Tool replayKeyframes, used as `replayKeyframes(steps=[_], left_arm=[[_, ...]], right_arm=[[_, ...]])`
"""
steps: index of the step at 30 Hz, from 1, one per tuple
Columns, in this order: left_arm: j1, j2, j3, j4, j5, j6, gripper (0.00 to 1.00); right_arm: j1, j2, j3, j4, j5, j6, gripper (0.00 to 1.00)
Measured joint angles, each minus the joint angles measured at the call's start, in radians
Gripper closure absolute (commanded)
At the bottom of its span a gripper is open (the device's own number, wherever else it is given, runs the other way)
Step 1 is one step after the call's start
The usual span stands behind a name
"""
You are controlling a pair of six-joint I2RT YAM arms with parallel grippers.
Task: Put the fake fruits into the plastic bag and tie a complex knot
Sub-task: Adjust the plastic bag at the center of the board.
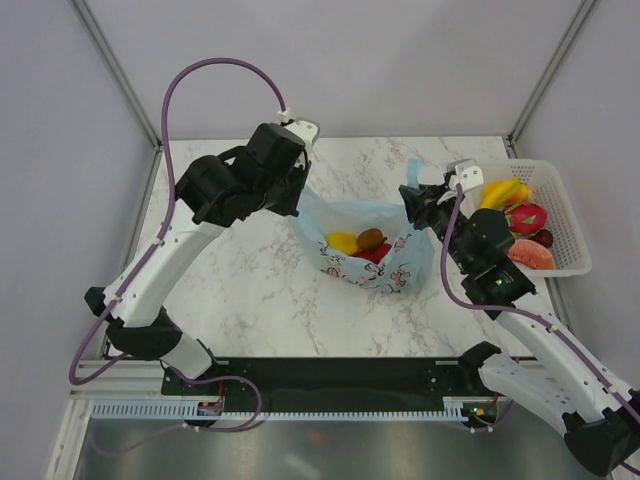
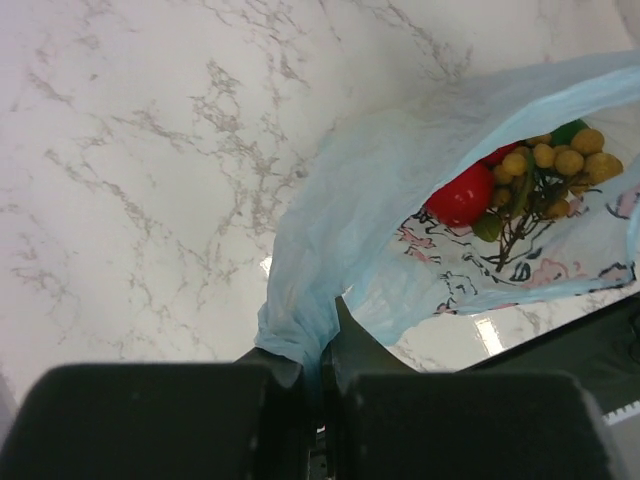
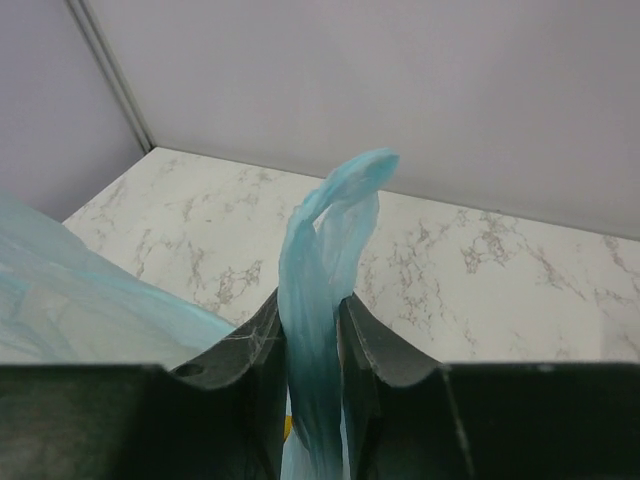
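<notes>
The light-blue plastic bag [image 1: 365, 262] hangs open between my two grippers over the marble table. Inside it lie a yellow fruit [image 1: 342, 242], a brown one [image 1: 372, 238] and a red one [image 1: 372, 254]. The left wrist view shows the red fruit [image 2: 461, 195] and a tan round cluster [image 2: 545, 165] in the bag. My left gripper [image 1: 300, 188] is shut on the bag's left edge [image 2: 300, 320]. My right gripper [image 1: 418, 205] is shut on the right handle loop [image 3: 325, 300], which sticks up above the jaws. Bananas [image 1: 502, 192], dragon fruit [image 1: 527, 217], an orange-red slice [image 1: 530, 254] and a dark ball [image 1: 543, 238] lie in the basket.
A white mesh basket [image 1: 572, 215] stands at the right edge of the table, just right of my right arm. Metal frame posts rise at the back corners. A black base plate [image 1: 340, 375] runs along the near edge.
</notes>
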Motion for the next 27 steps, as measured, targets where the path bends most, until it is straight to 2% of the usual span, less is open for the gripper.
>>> replayKeyframes(steps=[8, 12, 15, 17, 27], left_arm=[[0.006, -0.003, 0.029, -0.032, -0.148, -0.001, 0.98], [0.016, -0.003, 0.029, -0.035, -0.194, -0.001, 0.98], [0.023, -0.003, 0.029, -0.04, -0.218, -0.002, 0.98], [0.026, -0.004, 0.028, -0.042, -0.227, -0.002, 0.98], [0.027, -0.001, 0.079, -0.051, -0.241, -0.002, 0.98]], right_arm=[[0.0, 0.008, 0.054, 0.006, 0.129, 0.014, 0.63], [0.0, 0.01, 0.082, 0.006, 0.186, 0.031, 0.93], [0.0, 0.017, 0.109, -0.017, 0.216, 0.05, 0.94], [0.0, 0.029, 0.138, -0.04, 0.228, 0.055, 1.0], [0.0, 0.049, 0.258, -0.114, 0.224, 0.079, 1.0]])
